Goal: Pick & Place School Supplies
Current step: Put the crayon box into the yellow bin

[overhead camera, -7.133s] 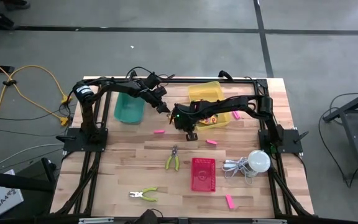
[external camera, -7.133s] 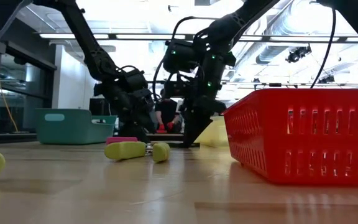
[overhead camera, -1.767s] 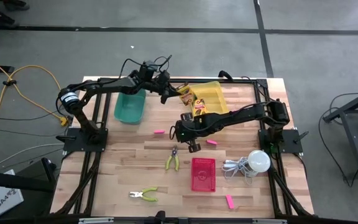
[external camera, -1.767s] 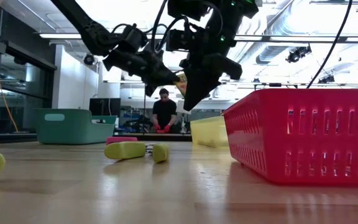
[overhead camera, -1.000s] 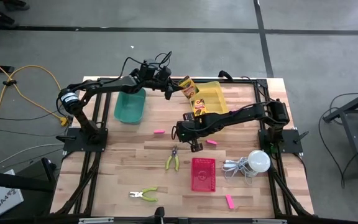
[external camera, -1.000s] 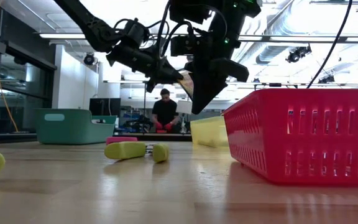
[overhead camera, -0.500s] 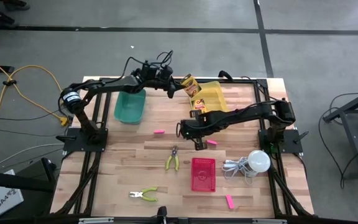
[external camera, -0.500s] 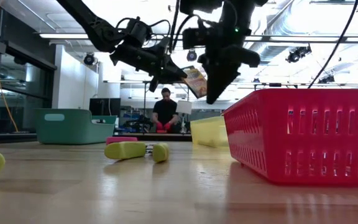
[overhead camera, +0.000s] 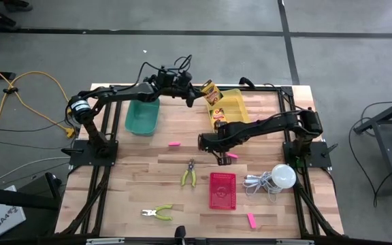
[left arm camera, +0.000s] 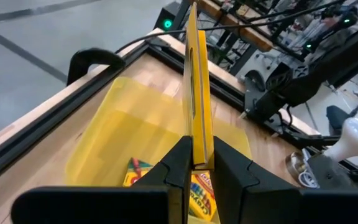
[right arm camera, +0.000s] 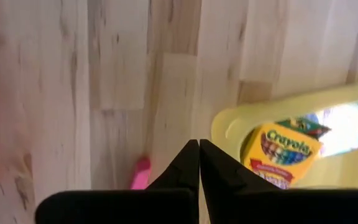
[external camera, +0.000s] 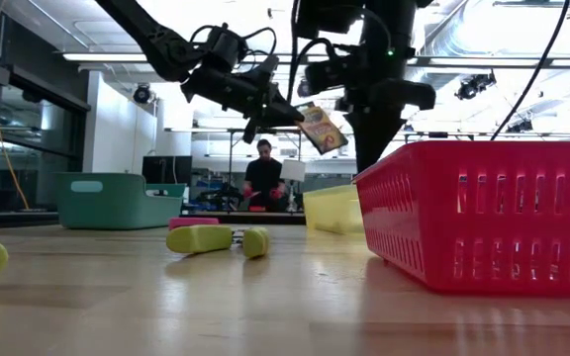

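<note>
A yellow-and-green crayon box [overhead camera: 211, 93] hangs in the air over the yellow bin [overhead camera: 233, 109], with my left gripper [overhead camera: 197, 92] shut on it. In the left wrist view the box [left arm camera: 197, 93] shows edge-on, and another crayon box [left arm camera: 138, 171] lies in the bin below. My right gripper [overhead camera: 218, 158] is shut on nothing, low over the table's middle beside a pink eraser [overhead camera: 231, 156]. More pink erasers lie at the left of middle [overhead camera: 174, 144] and at the near right [overhead camera: 250, 220]. My left gripper pinches the crayon box's near end [left arm camera: 197, 158] between its two fingers, one on each broad face. The fingers come from the table's left, slanting a little down. The box [external camera: 320, 127] sticks out past the fingertips, tilted, clear of the bin.
A teal bin [overhead camera: 141, 117] stands at the far left and a red mesh basket [overhead camera: 222, 190] near the middle front. Two green-handled pliers [overhead camera: 189, 173] [overhead camera: 158, 213] lie on the wood. A white bulb with coiled cord [overhead camera: 283, 175] sits at the right.
My left gripper has carried the crayon box toward the table's right and far edge, over the yellow bin, still held clear. My right gripper has moved a little toward the table's right edge, staying shut.
</note>
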{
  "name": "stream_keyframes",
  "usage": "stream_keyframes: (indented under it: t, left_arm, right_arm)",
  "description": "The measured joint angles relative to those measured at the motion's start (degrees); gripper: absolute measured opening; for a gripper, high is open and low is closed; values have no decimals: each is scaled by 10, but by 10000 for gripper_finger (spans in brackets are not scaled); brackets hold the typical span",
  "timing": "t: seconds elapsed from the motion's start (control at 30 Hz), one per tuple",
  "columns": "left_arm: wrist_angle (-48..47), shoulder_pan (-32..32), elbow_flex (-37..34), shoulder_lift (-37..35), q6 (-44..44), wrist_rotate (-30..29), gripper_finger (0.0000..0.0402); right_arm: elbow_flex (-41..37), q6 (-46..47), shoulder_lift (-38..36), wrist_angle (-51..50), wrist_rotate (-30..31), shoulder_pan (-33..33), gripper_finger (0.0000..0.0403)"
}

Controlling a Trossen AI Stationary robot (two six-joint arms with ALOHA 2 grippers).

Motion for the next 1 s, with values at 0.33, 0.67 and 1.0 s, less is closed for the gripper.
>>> stream_keyframes:
  t: [0.33, 0.67, 1.0]
  left_arm:
    - [9, -11, 11, 0, 0, -24, 41]
    - [12, -29, 71, 64, -29, -59, 41]
    - [12, -35, 111, 103, -47, -85, 41]
  right_arm:
    - [0, 36, -1, -42, 1, 14, 2]
    - [-4, 72, -30, -68, 18, 41, 2]
    - [-61, 95, -76, -35, 17, 55, 2]
